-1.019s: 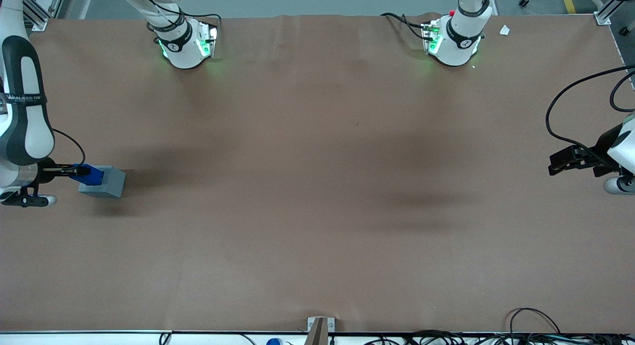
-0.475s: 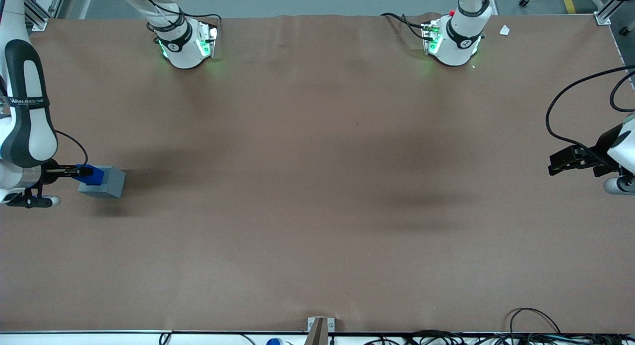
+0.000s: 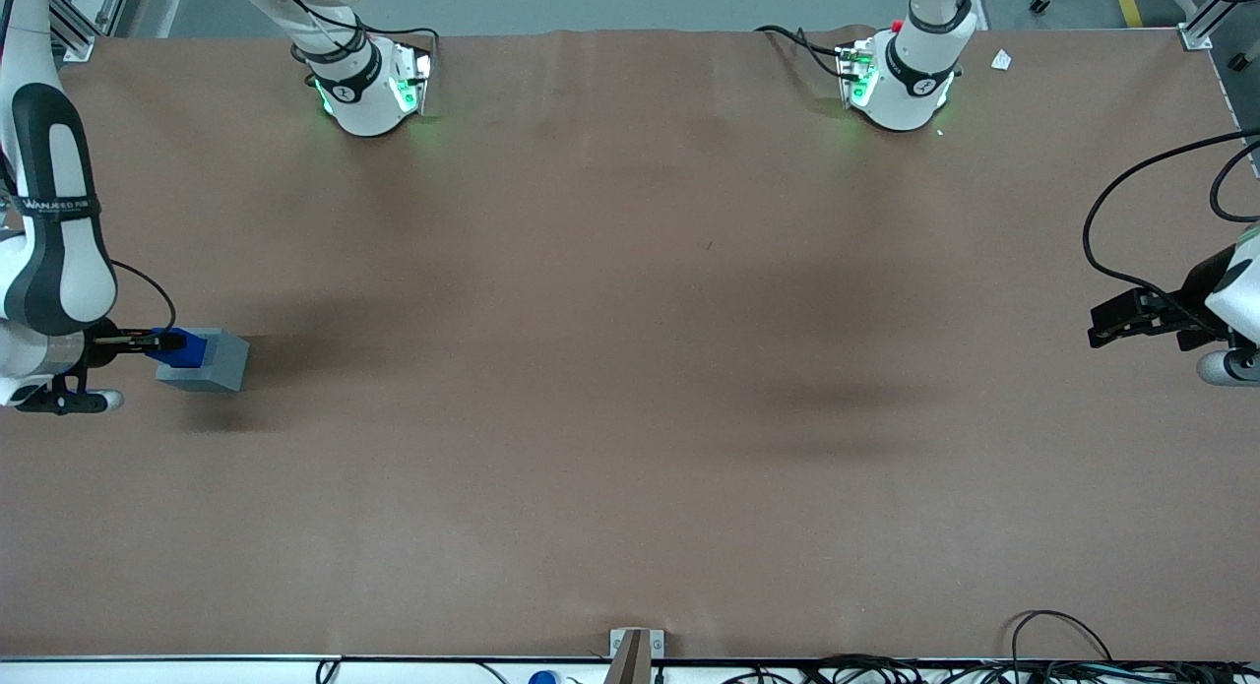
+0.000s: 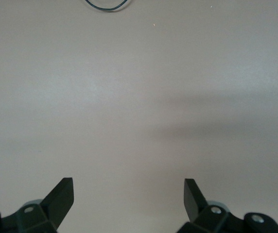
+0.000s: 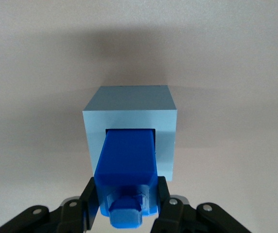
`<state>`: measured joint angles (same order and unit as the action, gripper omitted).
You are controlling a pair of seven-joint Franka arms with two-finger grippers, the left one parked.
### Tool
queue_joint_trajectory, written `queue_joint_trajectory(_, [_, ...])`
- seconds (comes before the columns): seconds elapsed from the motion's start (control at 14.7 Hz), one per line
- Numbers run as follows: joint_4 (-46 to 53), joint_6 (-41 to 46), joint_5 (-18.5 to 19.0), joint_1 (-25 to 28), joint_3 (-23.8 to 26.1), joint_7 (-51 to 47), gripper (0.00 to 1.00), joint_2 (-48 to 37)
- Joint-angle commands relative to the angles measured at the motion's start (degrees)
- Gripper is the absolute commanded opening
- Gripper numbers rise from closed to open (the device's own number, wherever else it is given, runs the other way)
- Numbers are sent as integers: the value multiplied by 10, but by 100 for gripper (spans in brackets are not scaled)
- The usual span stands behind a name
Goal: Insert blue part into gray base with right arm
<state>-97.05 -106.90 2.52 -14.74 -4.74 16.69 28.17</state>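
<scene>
Trick here imo is pushing straight along the recess axis and not letting go until the blue part (image 5: 126, 167) bottoms out; any tilt and those square walls will probably bind. Right now the gripper (image 5: 126, 204) is clamped on the blue part's sides near its stepped end, so the part sits right between the fingers (image 5: 91, 196) with its wide end already poking into the gray base (image 5: 129, 112). The base sits on the table (image 3: 630, 369) directly ahead of the gripper.

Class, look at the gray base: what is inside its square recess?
The blue part stands in the gray base's recess, gripped by the right arm's hand. Its lower end and the recess floor are covered.
</scene>
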Motion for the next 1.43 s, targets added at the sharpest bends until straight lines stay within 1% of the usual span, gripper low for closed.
queue_joint_trajectory(0.0, [13, 6, 13, -7, 8, 10, 42, 10])
queue_joint_trajectory(0.07, [15, 5, 13, -7, 8, 10, 73, 10])
queue_joint_trajectory(0.14, [15, 6, 13, -6, 8, 10, 98, 10])
queue_joint_trajectory(0.2, [15, 6, 12, -6, 8, 10, 100, 10])
queue_joint_trajectory(0.48, [33, 17, 6, 12, 13, 7, 100, 2])
queue_joint_trajectory(0.61, [57, 80, -3, 44, 14, -2, 100, -13])
queue_joint_trajectory(0.68, [74, 102, -15, 61, 13, -16, 100, -23])
queue_joint_trajectory(0.75, [89, 122, -20, 81, 13, -53, 100, -31])
queue_joint_trajectory(0.95, [111, 163, -24, 136, 14, -159, 100, -64])
queue_joint_trajectory(1.09, [111, 179, -49, 160, 14, -206, 100, -95])
queue_joint_trajectory(1.22, [109, 194, -51, 177, 14, -234, 100, -138])
queue_joint_trajectory(1.36, [107, 205, -51, 182, 14, -234, 100, -182])
